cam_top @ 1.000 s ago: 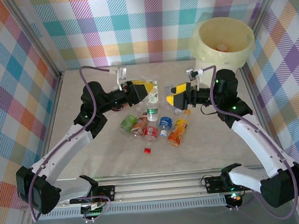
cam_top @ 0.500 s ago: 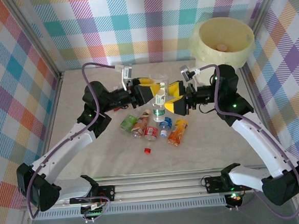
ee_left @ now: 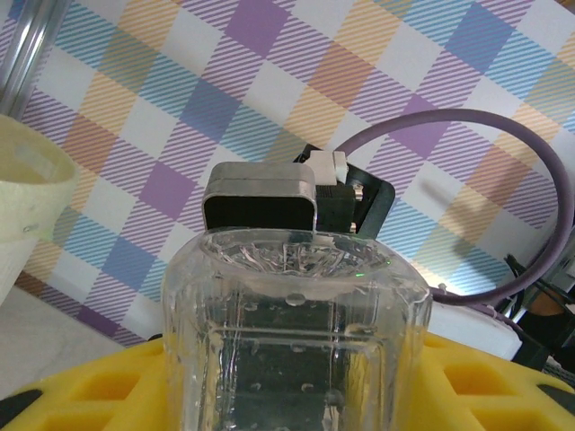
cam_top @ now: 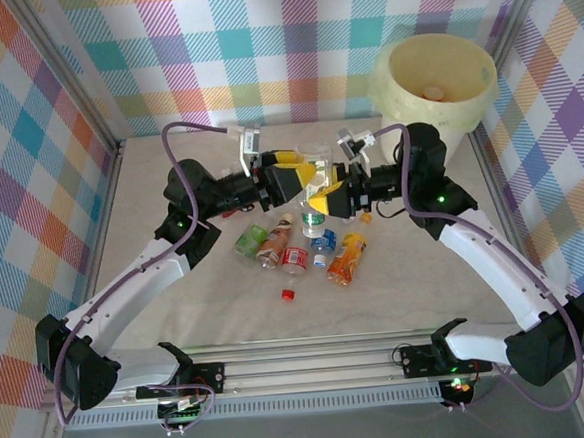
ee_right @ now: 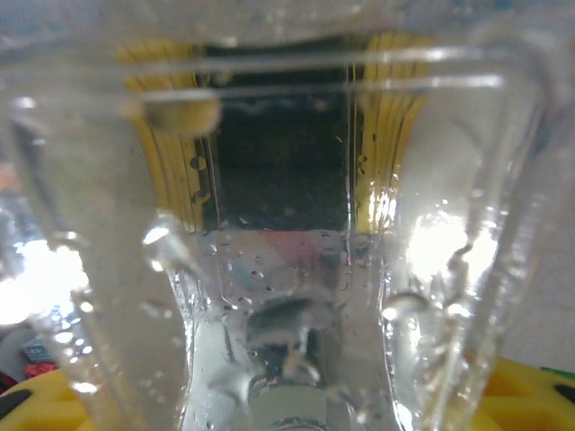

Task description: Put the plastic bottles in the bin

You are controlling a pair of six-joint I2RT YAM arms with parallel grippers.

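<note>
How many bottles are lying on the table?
5, bunched together: green-label bottle, brown bottle, red-label bottle, blue-label bottle, orange bottle. Another, a clear bottle, is held up, not lying. Others may be hidden.

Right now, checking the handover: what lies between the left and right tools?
A clear plastic bottle, gripped in the left tool, fills the gap up to the right tool, as the top view shows.

Above the metal rail (cam_top: 312, 363), the left arm (cam_top: 127, 291) and right arm (cam_top: 496, 265) show white shells and black joints — a purple cable (cam_top: 205, 127) loops along each. The left pincer (cam_top: 299, 173) and right pincer (cam_top: 329, 201) have yellow foam fingers (cam_top: 287, 169).
</note>
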